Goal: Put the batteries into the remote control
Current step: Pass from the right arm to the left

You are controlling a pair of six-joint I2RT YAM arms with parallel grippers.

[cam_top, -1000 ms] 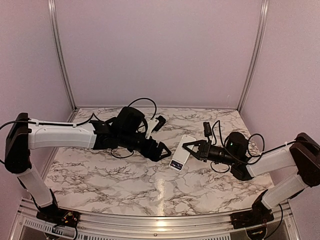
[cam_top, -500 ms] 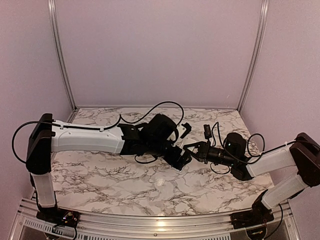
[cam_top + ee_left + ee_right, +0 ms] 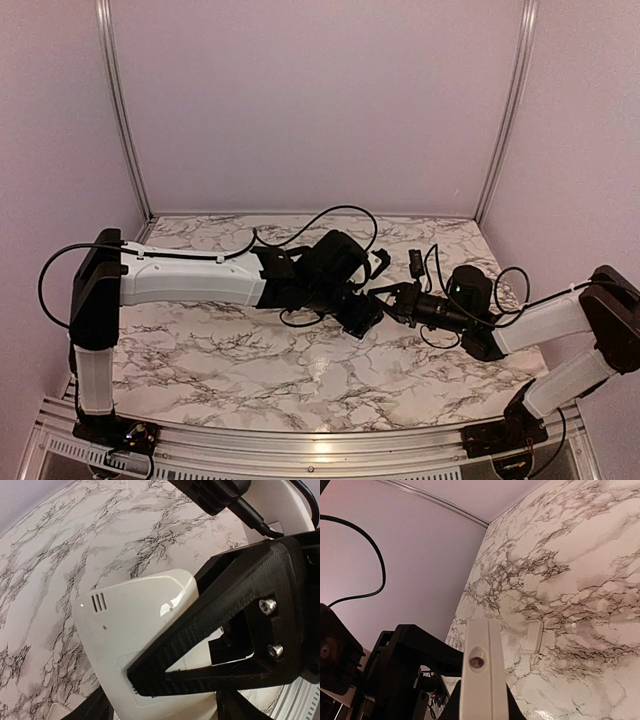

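top external view had both arms reaching over the middle of the table (image 3: 250, 370), where the right gripper (image 3: 388, 298) clenched the remote (image 3: 481, 675) edge-on above the marble, the left gripper (image 3: 364, 318) straddling its white back, clamped or not i couldn't tell, a small white cover (image 3: 532, 636) lying flat beyond.

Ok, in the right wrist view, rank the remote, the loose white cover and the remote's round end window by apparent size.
Largest: remote control, though it sits nearest the camera, which inflates it.
Then the white cover on the table.
Smallest: round end window.
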